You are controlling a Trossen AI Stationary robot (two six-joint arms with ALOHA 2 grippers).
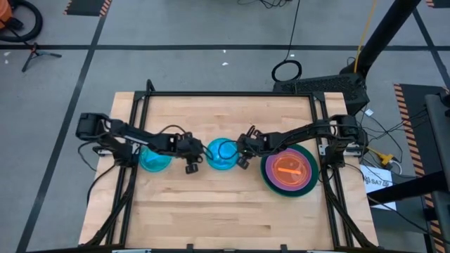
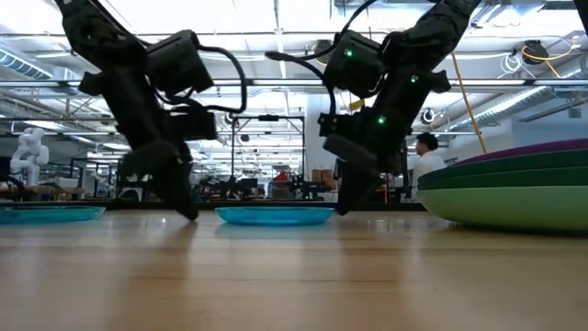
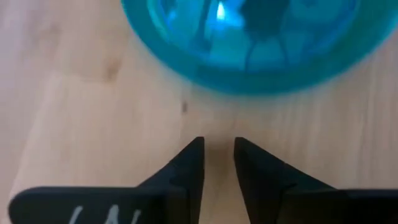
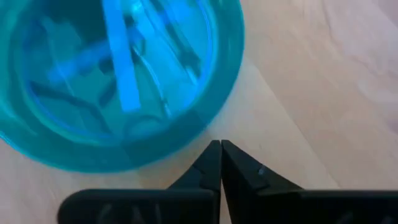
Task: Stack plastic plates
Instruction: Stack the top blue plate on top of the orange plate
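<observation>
Two small cyan-blue plates lie flat on the wooden table: one in the middle (image 1: 221, 154) (image 2: 274, 215), one to its left (image 1: 155, 160) (image 2: 46, 213) under the left arm. On the right stands a stack (image 1: 290, 171) (image 2: 519, 188) with green plates below, a purple one and an orange one on top. My left gripper (image 1: 191, 157) (image 3: 219, 152) is low over bare wood just left of the middle plate (image 3: 249, 43), its fingers a narrow gap apart. My right gripper (image 1: 242, 152) (image 4: 219, 148) is shut, with its tips at that plate's right rim (image 4: 208, 127). My right gripper has its shut fingertips (image 4: 214, 152) down at table height against the right rim (image 4: 208, 127) of the middle cyan plate, coming slanting down from the table's right. Whether they touch the rim I cannot tell. The plate lies flat on the table.
The table's metal frame (image 1: 232, 94) runs along the far edge and both sides. Bare wood (image 1: 225, 211) fills the near half of the table. The low view shows a person in white (image 2: 427, 156) in the room beyond the table.
</observation>
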